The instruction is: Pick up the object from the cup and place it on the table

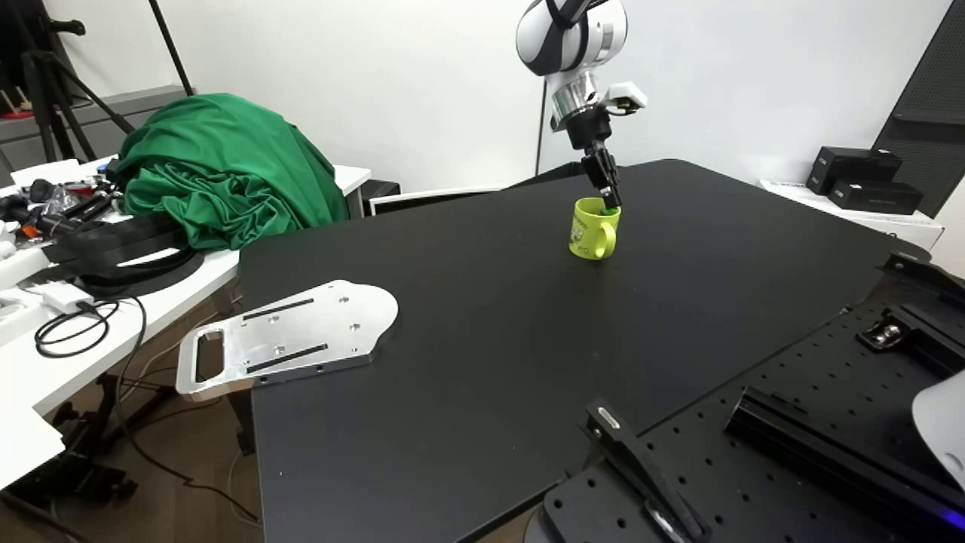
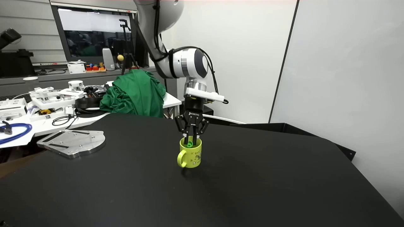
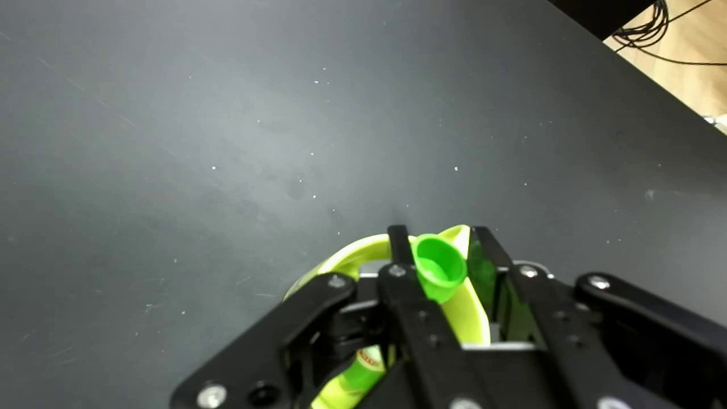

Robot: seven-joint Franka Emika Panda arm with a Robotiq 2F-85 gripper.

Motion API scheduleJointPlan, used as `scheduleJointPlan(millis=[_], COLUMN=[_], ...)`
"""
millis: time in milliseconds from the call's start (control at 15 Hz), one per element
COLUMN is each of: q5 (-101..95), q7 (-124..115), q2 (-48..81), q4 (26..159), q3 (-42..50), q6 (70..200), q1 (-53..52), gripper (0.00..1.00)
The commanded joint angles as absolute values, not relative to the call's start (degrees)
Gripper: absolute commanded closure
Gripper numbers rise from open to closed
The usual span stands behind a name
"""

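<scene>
The lime cup (image 1: 586, 235) stands upright on the black table (image 1: 467, 324); the cup (image 2: 194, 160) and table (image 2: 221, 195) also show in the other exterior view. The object (image 2: 189, 144) is green with a hollow round end, and leans inside the cup. In the wrist view its end (image 3: 437, 270) lies between my fingers. My gripper (image 2: 190, 142) points down with its tips at the cup's mouth. The fingers are partly open; the left finger meets or overlaps the object, and a narrow gap seems to show at the right finger. The object's lower part is hidden.
A second labelled green cylinder end (image 3: 369, 360) shows behind the gripper in the wrist view; whether it belongs to the object I cannot tell. A metal plate (image 1: 309, 328) lies at the table's edge. A green cloth heap (image 1: 226, 166) and cluttered bench stand beyond.
</scene>
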State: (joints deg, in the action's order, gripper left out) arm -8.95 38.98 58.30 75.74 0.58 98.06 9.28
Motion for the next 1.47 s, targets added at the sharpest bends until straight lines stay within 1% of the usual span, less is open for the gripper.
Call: scheduleJointPlan(millis=[0, 400, 733, 1400], q5=[-8.19, -7.51, -5.93, -6.19], q7=[37.65, 38.1, 39.48, 38.47], q2=[58.42, 55.91, 53.45, 49.75], q4=[73.32, 73.41, 73.14, 73.68], q3=[-0.03, -1.08, -2.52, -2.69], q6=[95.9, 95.21, 91.35, 89.01], q1=[9.89, 9.55, 9.5, 8.23], gripper=[0.93, 0.93, 0.93, 0.93])
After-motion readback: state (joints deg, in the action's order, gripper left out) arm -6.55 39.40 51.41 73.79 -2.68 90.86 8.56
